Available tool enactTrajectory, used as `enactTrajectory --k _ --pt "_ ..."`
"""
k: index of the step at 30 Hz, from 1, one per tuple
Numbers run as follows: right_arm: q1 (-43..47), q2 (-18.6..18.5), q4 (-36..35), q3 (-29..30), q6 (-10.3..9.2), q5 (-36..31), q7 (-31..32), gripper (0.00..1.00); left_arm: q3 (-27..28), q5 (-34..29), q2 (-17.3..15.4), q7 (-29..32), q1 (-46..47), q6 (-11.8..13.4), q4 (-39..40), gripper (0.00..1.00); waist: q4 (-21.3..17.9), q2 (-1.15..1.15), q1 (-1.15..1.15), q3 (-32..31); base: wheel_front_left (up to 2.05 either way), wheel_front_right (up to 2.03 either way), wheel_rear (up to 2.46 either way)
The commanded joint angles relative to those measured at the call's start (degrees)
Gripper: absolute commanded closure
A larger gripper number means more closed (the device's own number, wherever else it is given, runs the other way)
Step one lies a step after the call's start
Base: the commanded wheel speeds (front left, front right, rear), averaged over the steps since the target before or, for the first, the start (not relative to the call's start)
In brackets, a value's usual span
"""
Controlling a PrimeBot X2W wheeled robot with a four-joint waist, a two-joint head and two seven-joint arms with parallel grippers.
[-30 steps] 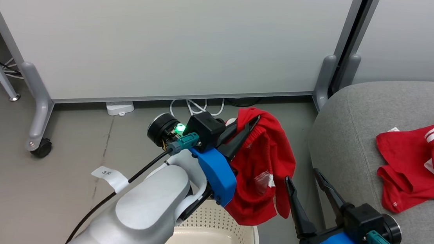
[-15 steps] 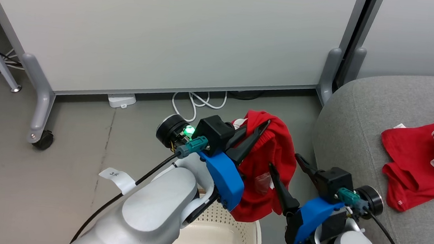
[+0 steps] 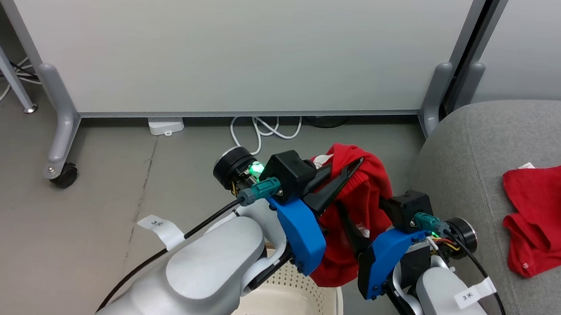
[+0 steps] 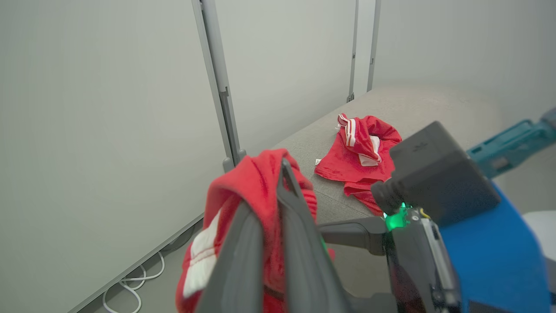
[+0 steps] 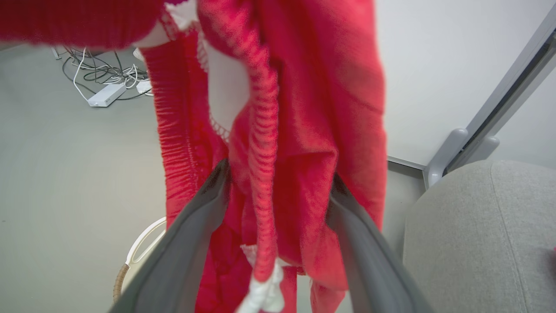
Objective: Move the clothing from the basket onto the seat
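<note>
Sportswear dangles just above the basket (image 3: 294, 293): one red garment (image 3: 359, 210), pinched high by the left gripper (image 3: 349, 174) so it hangs clear for carrying. The right gripper (image 5: 278, 180) straddles its folds, fingers spread, probably to steady it. Beyond the basket, another garment (image 3: 544, 216) lies on the seat (image 3: 469, 143).

clothing (image 3: 365, 180): soft red knit cloth, ribbed | basket (image 3: 289, 290): smooth plastic with holes | seat (image 3: 468, 158): grey woven cloth, a bit rough
</note>
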State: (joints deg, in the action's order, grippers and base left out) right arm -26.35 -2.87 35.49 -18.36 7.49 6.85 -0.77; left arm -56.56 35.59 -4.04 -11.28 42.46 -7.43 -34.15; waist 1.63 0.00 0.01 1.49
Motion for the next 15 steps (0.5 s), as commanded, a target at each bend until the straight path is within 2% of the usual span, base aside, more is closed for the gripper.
enactTrajectory --k 1,2,3,4,15 --pt "-1.37 -0.03 1.07 -0.28 0.02 0.68 -0.48 0.05 -0.21 0.23 0.01 -0.23 0.76 -0.02 0.24 1.0 0.05 0.0 -0.01 -0.06 0.0 0.0 0.0" --pt "-1.88 -0.03 1.93 -0.48 0.02 0.88 -0.76 0.53 -0.33 0.39 0.01 -0.23 0.81 -0.02 0.32 1.0 0.07 0.0 -0.01 -0.11 0.0 0.0 0.0" --pt "-2.43 -0.03 2.68 -0.57 0.01 1.05 -1.11 0.65 -0.41 0.5 0.02 -0.21 0.84 -0.02 0.39 1.0 0.09 0.0 -0.01 -0.14 0.0 0.0 0.0" --pt "-2.93 -0.03 3.29 -0.59 0.01 1.11 -1.66 1.0 -0.5 0.56 0.03 -0.2 0.86 -0.02 0.43 1.0 0.12 0.0 -0.01 -0.16 0.0 0.0 0.0" --pt "-4.91 -0.03 7.56 -1.18 0.02 3.06 -4.91 1.0 -0.96 1.42 -0.63 -0.36 0.63 0.06 -0.03 1.0 -0.34 0.0 -0.01 -0.63 0.0 0.0 0.0"
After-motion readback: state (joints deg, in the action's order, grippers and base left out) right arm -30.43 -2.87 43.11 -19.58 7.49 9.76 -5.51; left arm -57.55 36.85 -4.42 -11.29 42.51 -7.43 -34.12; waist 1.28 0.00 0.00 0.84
